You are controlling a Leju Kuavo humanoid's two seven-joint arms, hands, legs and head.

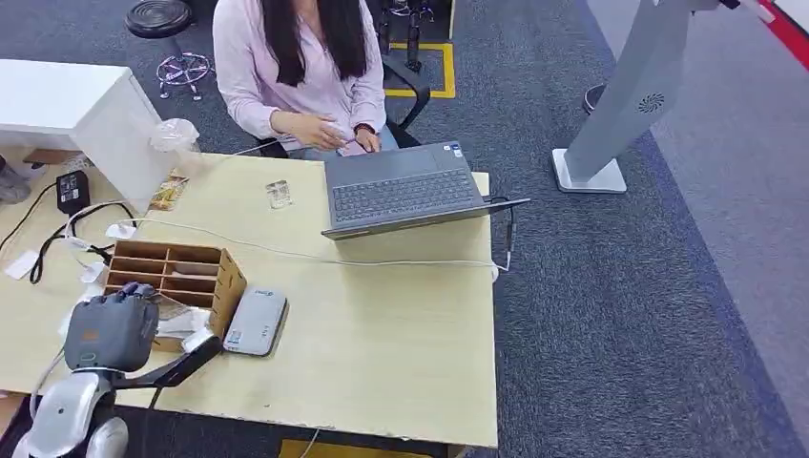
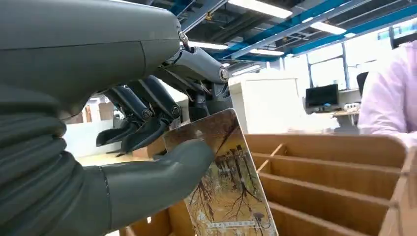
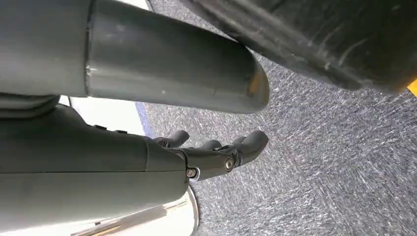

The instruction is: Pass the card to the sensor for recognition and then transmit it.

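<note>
My left hand (image 1: 113, 329) hovers over the near left end of the wooden divider box (image 1: 176, 275). Up close, my left hand (image 2: 113, 147) pinches a card (image 2: 226, 191) printed with bare trees; the thumb presses its face and the dark fingers (image 2: 147, 123) sit behind its top edge. The card stands nearly upright above the box's slots (image 2: 324, 172). The grey card sensor (image 1: 256, 322) lies flat on the table just right of the box, apart from the hand. My right hand (image 3: 216, 152) hangs beside my body over the carpet, its fingers loosely apart and holding nothing.
A person in a pink shirt (image 1: 305, 76) sits at the table's far side behind an open laptop (image 1: 405, 191). A white cable (image 1: 315, 256) crosses the table (image 1: 401, 343). A small cup (image 1: 279, 195) and snack packet (image 1: 168, 194) lie far left. A grey stand (image 1: 620, 105) rises on the carpet.
</note>
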